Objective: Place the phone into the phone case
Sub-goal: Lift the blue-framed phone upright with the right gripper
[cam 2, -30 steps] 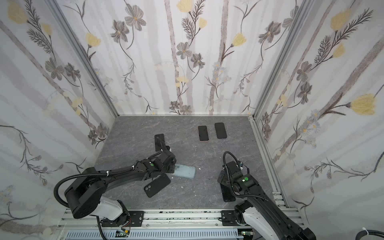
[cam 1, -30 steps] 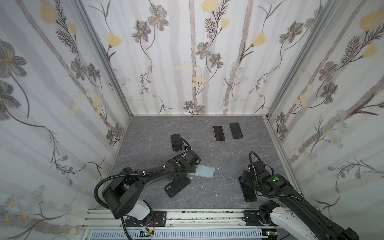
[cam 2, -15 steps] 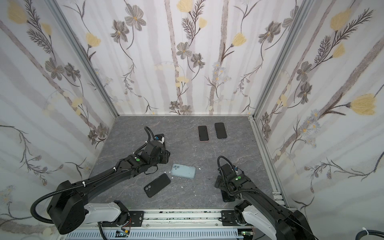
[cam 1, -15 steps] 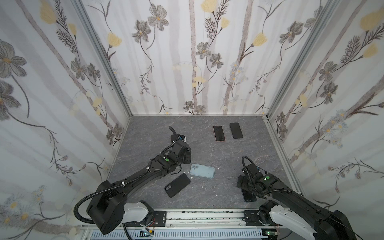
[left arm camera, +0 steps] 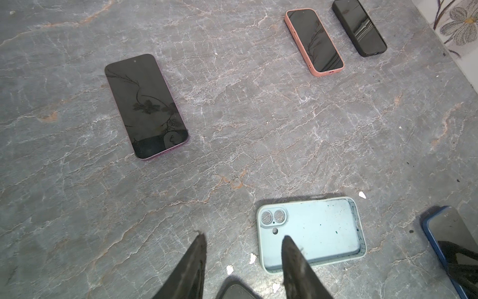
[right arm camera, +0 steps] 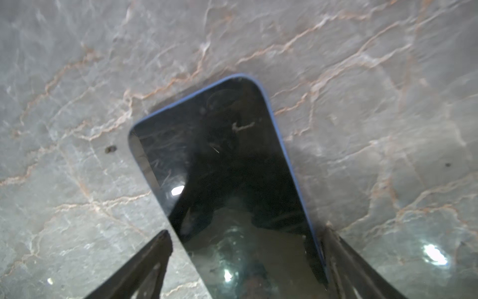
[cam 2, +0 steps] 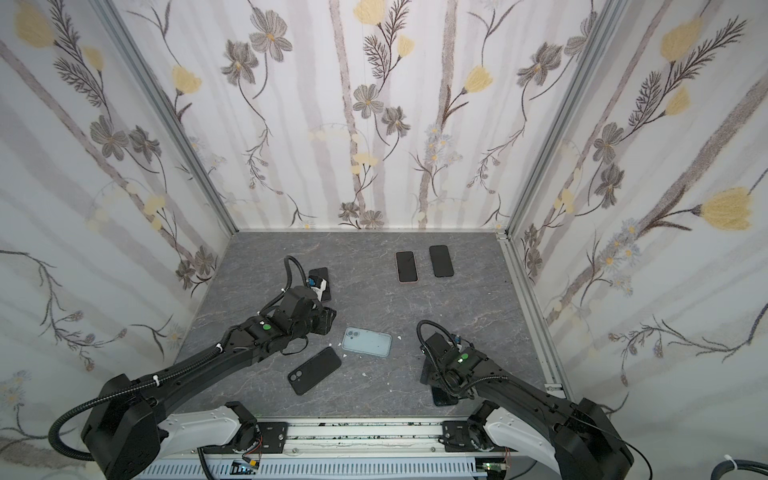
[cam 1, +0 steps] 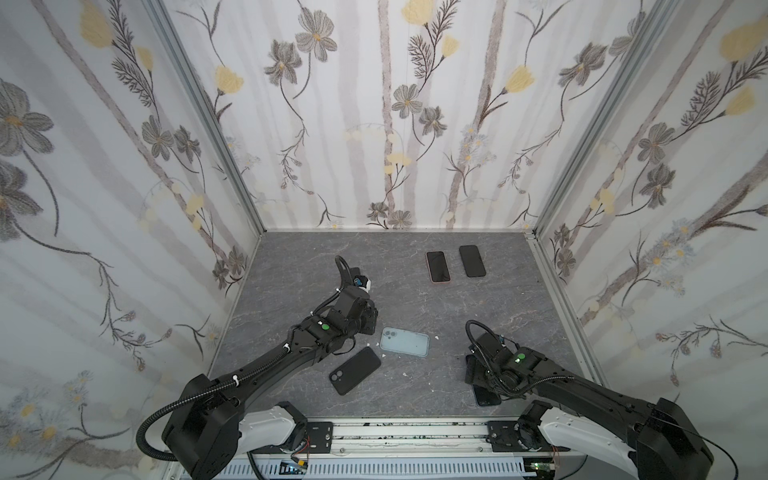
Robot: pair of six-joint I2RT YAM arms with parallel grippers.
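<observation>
While the right arm [cam 1: 515,363] is hanging low over the grey marbled bench [cam 1: 419,297], the right jaws are standing wide astride the blue-edged phone [right arm camera: 227,181], with their fingers [right arm camera: 139,274] sitting along its two long sides. One finger is looking pressed against the blue rim and the other is sitting just beside the opposite rim, so a real clamp cannot be told. That phone is lying flat on the bench, screen up, with one end sticking out ahead of the right jaws. The left arm [cam 1: 328,328] is hovering over mid bench. The left jaws are standing partly apart, holding nothing, with bare bench showing between their fingers [left arm camera: 191,269]. The light blue phone case [left arm camera: 310,233] is lying open side up just beside the left jaws, camera cutout end nearest them. One finger is overlapping its edge in the left wrist view, but contact cannot be told. The case is sitting between the two pairs of jaws, well apart from the right jaws. A black case [cam 1: 355,376], or maybe a phone lying back up, is lying askew near the left jaws on the robot's side. A purple-edged phone [left arm camera: 146,106] is lying screen up ahead of the left jaws. A pink-cased phone [left arm camera: 314,41] and a black-cased phone [left arm camera: 359,28] are lying side by side, not touching, far ahead of both jaws. White crumbs [left arm camera: 362,194] are lying scattered around the light blue phone case.
</observation>
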